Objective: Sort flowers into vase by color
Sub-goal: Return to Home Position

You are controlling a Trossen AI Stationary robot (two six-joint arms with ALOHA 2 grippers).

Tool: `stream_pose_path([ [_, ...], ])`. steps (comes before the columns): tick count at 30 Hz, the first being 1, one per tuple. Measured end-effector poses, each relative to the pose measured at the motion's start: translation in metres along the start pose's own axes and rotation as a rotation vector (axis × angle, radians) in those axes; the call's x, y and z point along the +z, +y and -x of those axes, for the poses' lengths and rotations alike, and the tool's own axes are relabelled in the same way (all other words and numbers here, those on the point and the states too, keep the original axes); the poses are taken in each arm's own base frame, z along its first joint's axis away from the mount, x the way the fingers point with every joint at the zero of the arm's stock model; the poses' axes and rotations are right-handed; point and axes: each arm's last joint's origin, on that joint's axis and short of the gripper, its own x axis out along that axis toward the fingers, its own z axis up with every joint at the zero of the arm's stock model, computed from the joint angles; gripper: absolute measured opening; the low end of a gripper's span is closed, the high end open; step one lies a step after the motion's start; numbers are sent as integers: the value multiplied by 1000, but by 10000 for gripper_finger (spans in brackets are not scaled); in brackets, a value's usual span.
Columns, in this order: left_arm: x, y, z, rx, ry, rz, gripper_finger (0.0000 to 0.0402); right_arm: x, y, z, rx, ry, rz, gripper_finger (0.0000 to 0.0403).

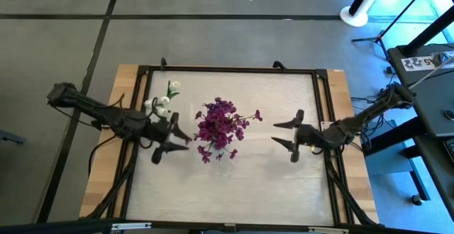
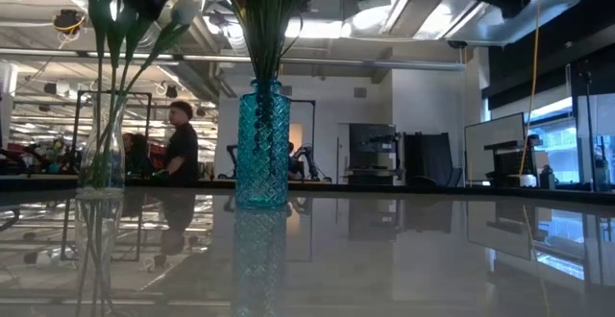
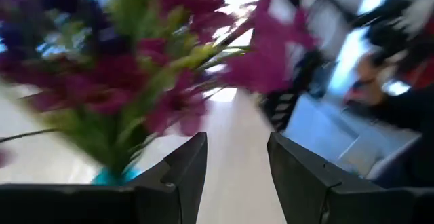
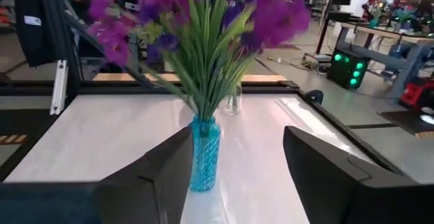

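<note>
the purple flowers stand bunched in the blue glass vase, stems upright and blossoms fanned wide above its neck. the vase sits between my two arms on the white surface. the white flowers stand upright too, in a clear glass vase close alongside the left arm, just behind its fingers. every sprig i can make out is in one vase or the other, so i judge the sorting done and only the retreat left.

the left end effector is released and carries nothing. its jaws are parted, and the purple blossoms lie straight ahead of the tips, just beside them; it is the nearer of the two. the right end effector is also released and bare, facing the same bunch from the opposite side with a wider gap.

the move turns on that left-hand closeness. i'd draw the left arm straight back along its own line, away from the blossoms. i'd also mind the white stems at its flank, since a sideways swing could catch either upright vase.
</note>
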Motion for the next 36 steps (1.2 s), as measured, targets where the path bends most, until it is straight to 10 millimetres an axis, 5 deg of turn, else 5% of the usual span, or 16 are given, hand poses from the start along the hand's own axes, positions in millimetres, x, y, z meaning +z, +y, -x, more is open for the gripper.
stream_pose_path([
  [7,-71,8,6,-83,-166,13,153,-49,-11,15,13,-51,-40,200],
  [10,-95,17,15,-78,-200,54,153,-56,-19,23,-2,-73,-34,192],
  [24,-86,38,27,-104,-131,43,153,-53,-71,71,-74,-156,-73,153],
  [36,-94,36,50,47,-109,-24,153,-90,-64,62,-38,-58,-116,98],
])
